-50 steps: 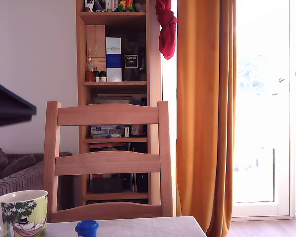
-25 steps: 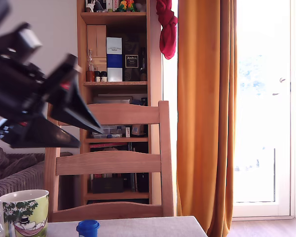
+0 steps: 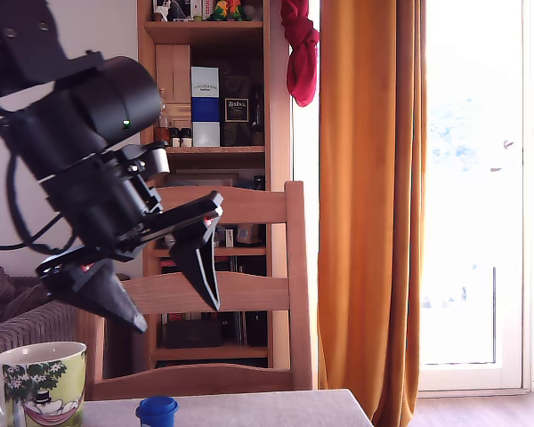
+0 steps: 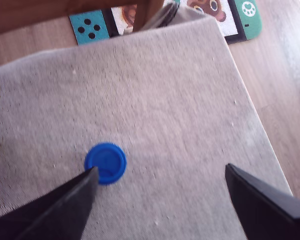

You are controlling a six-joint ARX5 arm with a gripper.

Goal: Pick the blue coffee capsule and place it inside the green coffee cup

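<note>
Blue coffee capsule: [image 3: 157, 409] stands on the desk at the bottom edge of the exterior view, untouched; in the wrist view [image 4: 105, 163] it shows as a round blue disc seen from above
Green coffee cup: [image 3: 43, 384] stands on the desk at the exterior view's left, near the capsule but apart from it, upright, with its white handle at the frame's edge
Desk: [image 3: 267, 408] covered in a pale grey woven cloth; the wrist view [image 4: 160, 100] shows the cloth's bare surface around the capsule
End effector: [image 3: 173, 311] hangs in the air above the capsule and the cup, its two dark fingers spread wide apart and holding nothing; in the wrist view [image 4: 162, 175] one fingertip [image 4: 88, 181] lies just beside the capsule, the other well off to the side
Chair: [image 3: 249, 294] wooden, slatted back, directly behind the desk and partly hidden by the arm
Bookshelf: [image 3: 205, 89] wooden, behind the chair, holding boxes and bottles
Curtain: [image 3: 369, 205] orange, at the exterior view's right of the shelf, next to a bright window
</note>
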